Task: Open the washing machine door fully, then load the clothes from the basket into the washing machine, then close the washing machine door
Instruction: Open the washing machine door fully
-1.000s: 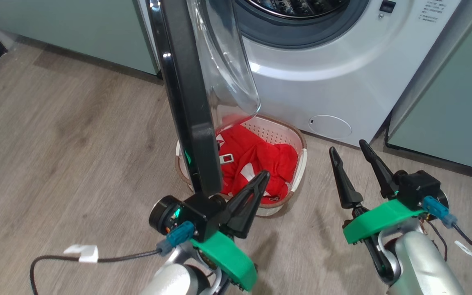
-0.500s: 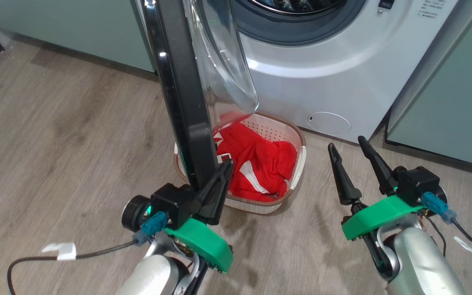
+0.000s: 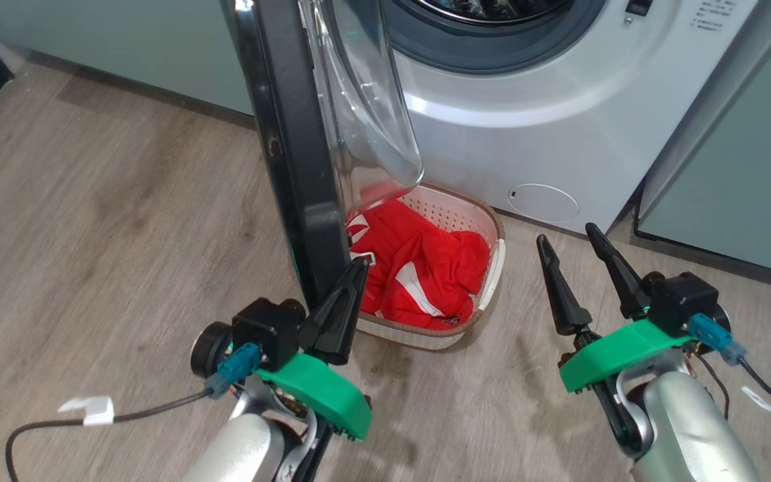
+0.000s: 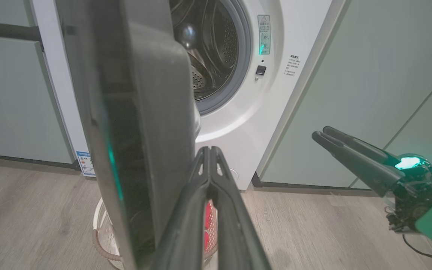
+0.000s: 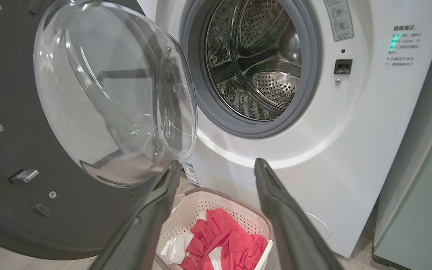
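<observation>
Half the basket (image 3: 492,266) hides behind the washing machine door (image 3: 298,167); left gripper (image 3: 359,268) together, right gripper (image 3: 566,235) apart.

On the big white front-loading washing machine (image 5: 351,150), right of its round steel drum opening (image 5: 253,63), small grey printed Chinese lines (image 5: 404,45) stand under a heading that looks like "温馨提示:". The rest is too small to read. Just above them, a grey pictogram sticker (image 5: 338,18) has no legible words. Below and left of the opening, the print on a blue-and-white sticker (image 5: 189,173) is illegible.
</observation>
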{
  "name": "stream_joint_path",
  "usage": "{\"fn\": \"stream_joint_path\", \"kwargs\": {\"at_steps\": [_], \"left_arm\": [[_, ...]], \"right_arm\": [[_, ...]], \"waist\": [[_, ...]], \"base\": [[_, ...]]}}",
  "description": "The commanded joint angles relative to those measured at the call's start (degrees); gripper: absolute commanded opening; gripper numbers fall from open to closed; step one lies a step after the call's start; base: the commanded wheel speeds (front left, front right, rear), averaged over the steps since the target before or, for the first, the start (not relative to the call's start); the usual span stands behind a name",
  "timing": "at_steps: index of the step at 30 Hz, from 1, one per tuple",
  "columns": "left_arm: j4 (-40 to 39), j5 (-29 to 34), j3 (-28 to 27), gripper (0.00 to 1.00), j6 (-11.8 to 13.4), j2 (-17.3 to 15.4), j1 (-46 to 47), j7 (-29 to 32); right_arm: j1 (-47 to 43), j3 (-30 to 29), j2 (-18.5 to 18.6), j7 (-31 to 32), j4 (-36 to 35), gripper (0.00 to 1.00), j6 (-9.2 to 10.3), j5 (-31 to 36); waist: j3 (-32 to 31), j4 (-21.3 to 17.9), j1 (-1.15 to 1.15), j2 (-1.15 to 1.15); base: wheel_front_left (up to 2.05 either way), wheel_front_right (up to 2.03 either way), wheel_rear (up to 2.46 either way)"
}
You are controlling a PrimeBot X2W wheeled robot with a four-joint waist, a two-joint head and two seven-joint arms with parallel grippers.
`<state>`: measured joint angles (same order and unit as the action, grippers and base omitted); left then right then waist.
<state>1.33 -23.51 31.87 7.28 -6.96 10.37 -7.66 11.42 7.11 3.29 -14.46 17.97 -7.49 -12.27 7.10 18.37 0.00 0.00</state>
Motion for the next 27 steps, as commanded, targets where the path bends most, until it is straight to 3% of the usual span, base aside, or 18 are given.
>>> {"fn": "stream_joint_path", "kwargs": {"at_steps": [1, 10, 27], "left_arm": [[-1.6, -0.4, -2.8, 0.00, 0.7, -0.8, 1.5, -0.7], [-2.0, -1.9, -4.4, 0.00, 2.3, -1.2, -1.0, -1.4], [-0.9, -3.7, -10.2, 0.00, 5.5, -4.6, -3.4, -2.8]], "right_arm": [[2.4, 1.0, -0.4, -0.5, -1.5, 1.00, 0.00, -0.5], [2.0, 0.4, -0.4, -0.5, -1.4, 1.00, 0.00, -0.2], [1.8, 0.4, -0.4, -0.5, -1.4, 1.00, 0.00, 0.1]], "waist": [[0.0, 0.2, 0.00, 0.00], [-0.6, 2.1, 0.00, 0.00], [-1.0, 3.7, 0.00, 0.00]], "base": [[0.00, 0.00, 0.00], [0.00, 0.00, 0.00], [0.00, 0.00, 0.00]]}}
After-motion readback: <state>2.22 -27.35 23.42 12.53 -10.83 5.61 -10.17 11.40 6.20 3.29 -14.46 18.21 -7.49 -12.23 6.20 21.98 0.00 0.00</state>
